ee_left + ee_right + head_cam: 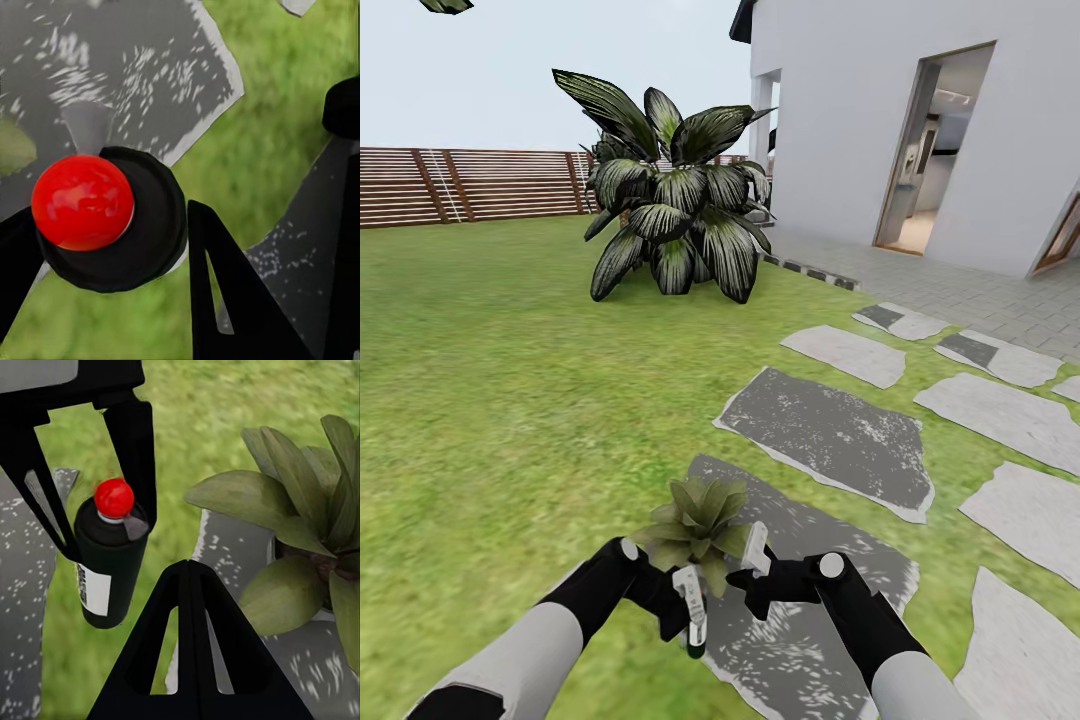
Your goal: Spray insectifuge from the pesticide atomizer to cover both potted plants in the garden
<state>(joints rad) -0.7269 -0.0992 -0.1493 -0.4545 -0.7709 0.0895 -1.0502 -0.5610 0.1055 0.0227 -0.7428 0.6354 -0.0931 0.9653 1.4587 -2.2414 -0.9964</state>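
The pesticide atomizer (694, 622), a dark bottle with a white label, hangs low in front of me with my left gripper (688, 598) shut on it. In the left wrist view its red tip (82, 201) sits between the black fingers (225, 300). The right wrist view shows the atomizer (109, 566) held upright beside one potted plant (300, 525). This potted plant (698, 525) stands on a grey stepping stone (810, 590), just beyond both grippers. My right gripper (757, 562) is shut and empty, to the right of the bottle. The second potted plant is out of view.
The garden lawn (510, 400) spreads to the left. Grey stepping stones (830, 430) lead right toward a paved strip (980, 290) by the white house (840, 100) with an open doorway (930, 150). A big striped-leaved plant (675, 215) and a brown slatted fence (470, 185) stand behind.
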